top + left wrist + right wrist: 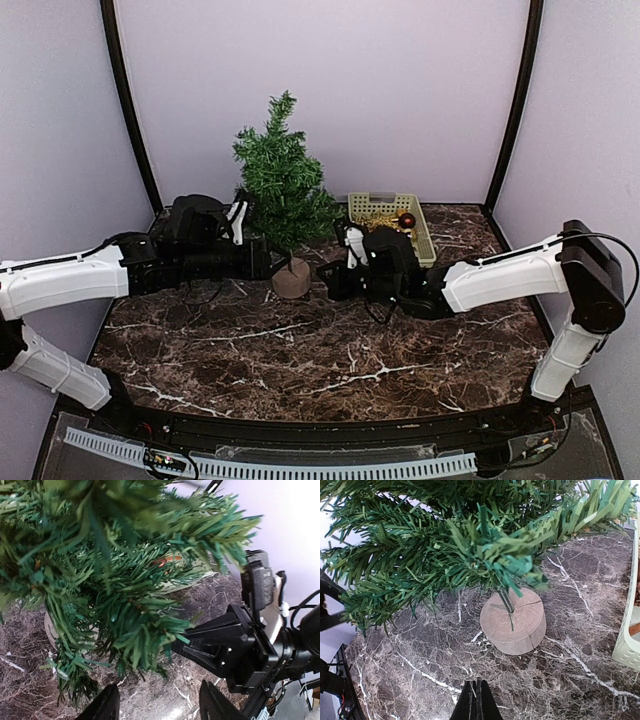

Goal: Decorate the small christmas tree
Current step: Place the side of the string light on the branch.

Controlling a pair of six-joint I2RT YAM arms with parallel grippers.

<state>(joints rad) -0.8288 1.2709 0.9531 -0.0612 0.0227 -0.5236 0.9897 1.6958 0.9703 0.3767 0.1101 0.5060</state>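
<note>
My left gripper point(159, 707): fingers apart, nothing between them. small christmas tree point(115, 580) directly ahead, lower boughs just above fingertips. Needles bristly, springy, will deflect, so I'd approach slowly along a bough, not across it. Round tan base point(512, 622) looks like light wood with cracked top face, may tip if nudged. My right gripper point(476, 702): fingers pressed together, empty, base just ahead of it on dark veined marble table point(420, 670). Cream slotted basket point(392, 222) off its right side, glossy red ball point(407, 220) inside.
</note>
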